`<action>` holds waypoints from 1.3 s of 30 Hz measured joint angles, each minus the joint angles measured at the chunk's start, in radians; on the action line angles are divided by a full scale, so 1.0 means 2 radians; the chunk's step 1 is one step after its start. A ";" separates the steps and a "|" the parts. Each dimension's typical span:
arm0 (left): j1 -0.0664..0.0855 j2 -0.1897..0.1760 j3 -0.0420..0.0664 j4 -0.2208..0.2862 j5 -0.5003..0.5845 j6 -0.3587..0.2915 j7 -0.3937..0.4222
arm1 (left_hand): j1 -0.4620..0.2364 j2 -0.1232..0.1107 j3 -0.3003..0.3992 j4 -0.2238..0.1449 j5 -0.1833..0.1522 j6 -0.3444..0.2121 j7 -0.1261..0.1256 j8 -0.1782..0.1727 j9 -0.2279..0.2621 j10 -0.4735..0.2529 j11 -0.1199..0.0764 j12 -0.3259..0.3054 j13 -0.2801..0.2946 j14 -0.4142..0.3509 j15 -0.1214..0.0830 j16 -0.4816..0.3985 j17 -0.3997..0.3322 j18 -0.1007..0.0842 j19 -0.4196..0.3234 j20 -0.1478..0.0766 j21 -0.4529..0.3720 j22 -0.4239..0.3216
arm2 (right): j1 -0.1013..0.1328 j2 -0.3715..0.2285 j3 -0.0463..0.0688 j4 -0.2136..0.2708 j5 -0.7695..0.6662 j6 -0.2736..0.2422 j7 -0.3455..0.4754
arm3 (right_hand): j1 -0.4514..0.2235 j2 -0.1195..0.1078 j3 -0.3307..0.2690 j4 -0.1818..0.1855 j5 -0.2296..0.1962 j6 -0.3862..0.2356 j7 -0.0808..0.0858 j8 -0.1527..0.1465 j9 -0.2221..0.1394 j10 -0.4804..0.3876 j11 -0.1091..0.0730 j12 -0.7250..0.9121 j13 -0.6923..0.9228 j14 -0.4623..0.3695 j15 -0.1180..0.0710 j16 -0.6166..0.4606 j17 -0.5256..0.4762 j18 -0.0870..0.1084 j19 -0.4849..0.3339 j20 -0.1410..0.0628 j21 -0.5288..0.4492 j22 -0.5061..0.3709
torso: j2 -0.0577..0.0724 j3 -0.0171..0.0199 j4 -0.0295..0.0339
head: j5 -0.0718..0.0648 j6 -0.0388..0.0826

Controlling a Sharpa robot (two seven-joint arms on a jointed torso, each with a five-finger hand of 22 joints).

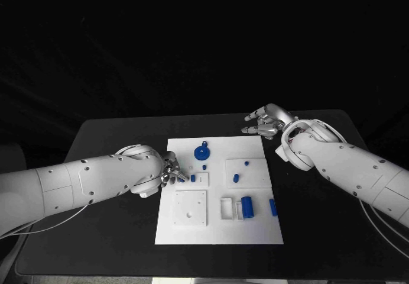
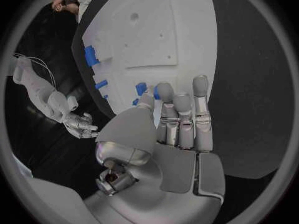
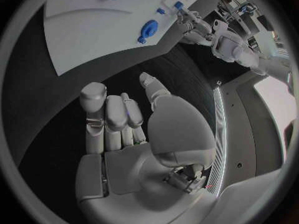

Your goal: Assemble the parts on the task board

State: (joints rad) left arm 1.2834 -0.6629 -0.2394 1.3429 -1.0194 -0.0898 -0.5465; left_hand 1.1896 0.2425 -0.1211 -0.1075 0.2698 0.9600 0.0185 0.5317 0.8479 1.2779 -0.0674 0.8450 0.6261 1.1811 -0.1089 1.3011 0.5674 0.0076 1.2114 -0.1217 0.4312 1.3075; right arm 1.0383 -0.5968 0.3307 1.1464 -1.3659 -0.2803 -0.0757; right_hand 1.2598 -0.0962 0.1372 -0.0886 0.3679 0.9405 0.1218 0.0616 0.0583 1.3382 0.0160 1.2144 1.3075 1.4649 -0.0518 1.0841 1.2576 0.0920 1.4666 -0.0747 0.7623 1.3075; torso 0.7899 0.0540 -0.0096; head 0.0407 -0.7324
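Observation:
The white task board (image 1: 217, 228) lies in the middle of the black table. My left hand (image 1: 169, 168) rests at the board's left edge; in the left wrist view its thumb and a fingertip (image 2: 165, 90) pinch a small blue part (image 2: 156, 93), with a blue peg (image 1: 192, 177) just beside them. A round blue part with a loop (image 1: 202, 154) sits at the board's far middle, and a blue cylinder (image 1: 247, 205) lies in a white holder near the right. My right hand (image 1: 268, 121) hovers past the board's far right corner, fingers loosely bent and holding nothing.
Several more small blue pegs (image 1: 235, 176) stand on the board, and one blue piece (image 1: 273, 207) lies at its right edge. A square white plate (image 1: 191, 208) sits on the board's near left. Bare black table (image 1: 111, 236) surrounds the board.

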 measured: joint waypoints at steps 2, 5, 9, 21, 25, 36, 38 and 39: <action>0.000 0.000 0.000 0.000 0.000 0.000 0.000 | 0.000 0.000 0.000 0.000 0.000 0.000 0.000 0.000 0.000 0.001 0.001 0.000 0.000 0.000 0.000 0.000 0.000 0.000 0.000 0.000 0.000 0.000 | 0.000 0.000 0.000 0.000 0.000 0.000 0.000 | 0.000 0.000 0.000 0.000 0.000 0.000 0.000 0.000 0.000 0.000 0.000 0.000 0.000 0.000 0.000 0.000 0.000 0.000 0.000 0.000 0.000 0.000 | 0.000 0.0000 0.0000 | 0.000 0.000; 0.000 0.000 0.000 0.000 -0.001 0.001 0.001 | 0.000 0.000 0.000 0.000 0.000 0.000 0.000 0.000 0.000 0.001 0.001 0.000 0.000 0.000 0.000 0.000 0.000 0.000 0.000 0.000 0.000 0.000 | 0.000 0.000 0.000 0.000 0.000 0.000 0.000 | 0.000 0.000 0.000 0.000 0.000 0.000 0.000 0.000 0.000 0.000 0.000 0.000 0.000 0.000 0.000 0.000 0.000 0.000 0.000 0.000 0.000 0.000 | 0.000 0.0000 0.0000 | 0.001 0.000; 0.000 -0.001 0.000 0.000 -0.001 0.001 0.002 | 0.000 0.000 0.000 0.000 0.000 0.000 0.000 0.000 0.000 0.001 0.001 0.000 0.000 0.000 0.000 0.000 0.000 0.000 0.000 0.000 0.000 0.000 | 0.000 0.000 0.000 0.000 0.000 0.000 0.000 | 0.000 0.000 0.000 0.000 0.000 0.000 0.000 0.000 0.000 0.000 0.000 0.000 0.000 0.000 0.000 0.000 0.000 0.000 0.000 0.000 0.000 0.000 | 0.000 0.0000 0.0000 | 0.001 0.000; 0.000 0.000 0.001 -0.003 -0.001 0.005 0.005 | 0.000 0.000 -0.001 -0.001 -0.002 0.000 0.000 -0.001 0.001 0.001 0.001 0.000 0.000 0.000 0.000 -0.001 0.000 0.000 0.000 0.000 0.000 0.000 | 0.000 0.000 0.000 0.000 0.000 0.001 0.000 | -0.002 0.002 0.000 0.000 0.004 0.000 0.000 0.000 0.000 0.000 0.000 0.000 0.000 0.000 0.000 0.000 0.000 0.000 0.000 0.000 0.000 0.000 | 0.000 0.0003 -0.0003 | -0.001 0.000; 0.000 0.000 0.001 -0.004 -0.001 0.007 0.006 | 0.000 0.000 -0.001 -0.001 -0.005 0.000 0.000 -0.001 0.000 0.000 0.000 0.000 0.000 0.000 0.000 -0.002 0.000 0.000 0.000 0.000 0.000 0.000 | 0.000 -0.001 0.000 0.000 0.000 0.001 0.000 | -0.002 0.002 0.000 0.000 0.006 0.000 0.000 0.000 0.000 0.000 0.000 0.000 0.000 0.000 0.000 0.000 0.000 0.000 0.000 0.000 0.000 0.000 | 0.000 0.0003 -0.0002 | -0.002 0.000; 0.000 0.000 0.001 -0.007 -0.002 0.011 0.007 | 0.000 0.000 -0.001 -0.001 -0.006 0.000 0.000 -0.002 0.000 0.000 0.000 0.002 0.000 0.000 0.000 -0.002 -0.001 0.000 0.000 0.000 0.000 0.000 | 0.000 -0.002 0.000 0.000 0.000 0.001 0.000 | -0.002 0.002 0.000 0.000 0.008 0.000 0.000 0.000 0.000 0.000 0.000 0.000 0.000 0.000 0.000 0.000 -0.001 0.000 0.000 0.000 0.000 0.000 | 0.000 0.0003 -0.0001 | -0.003 -0.001; 0.000 0.000 0.001 -0.007 -0.002 0.011 0.007 | 0.000 0.000 -0.001 -0.001 -0.008 0.000 0.000 -0.002 0.000 0.000 0.000 0.002 0.000 0.000 0.000 -0.002 -0.001 0.000 0.000 0.000 0.000 0.000 | 0.000 -0.002 0.000 0.000 0.000 0.001 0.000 | -0.002 0.002 0.000 0.000 0.008 0.000 0.000 0.000 0.000 0.000 0.000 0.000 0.000 0.000 0.000 0.000 0.000 0.000 0.000 0.000 0.000 0.000 | 0.000 0.0003 -0.0001 | -0.003 -0.001; 0.000 0.000 0.001 -0.008 -0.002 0.011 0.007 | 0.000 0.000 -0.001 -0.001 -0.008 0.000 0.000 -0.002 0.000 0.000 0.000 0.002 0.000 0.000 0.000 -0.002 -0.001 0.000 0.000 0.000 0.000 0.000 | 0.000 -0.002 0.000 0.000 0.000 0.001 0.000 | -0.002 0.002 0.000 0.000 0.008 0.000 0.000 0.000 0.000 0.000 0.000 0.000 0.000 0.000 0.000 0.000 0.000 0.000 0.000 0.000 0.000 0.000 | 0.000 0.0003 -0.0001 | -0.003 -0.001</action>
State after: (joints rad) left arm 1.2843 -0.6628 -0.2373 1.3278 -1.0234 -0.0672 -0.5319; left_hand 1.1897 0.2423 -0.1238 -0.1103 0.2543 0.9608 0.0192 0.5278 0.8479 1.2778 -0.0676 0.8487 0.6257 1.1810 -0.1089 1.2970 0.5656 0.0075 1.2114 -0.1217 0.4312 1.3078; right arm 1.0378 -0.6002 0.3307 1.1457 -1.3658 -0.2788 -0.0753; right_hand 1.2558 -0.0921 0.1371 -0.0884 0.3835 0.9405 0.1219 0.0616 0.0583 1.3382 0.0161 1.2144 1.3075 1.4649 -0.0518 1.0842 1.2566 0.0921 1.4666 -0.0747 0.7623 1.3074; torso 0.7901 0.0546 -0.0098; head 0.0350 -0.7339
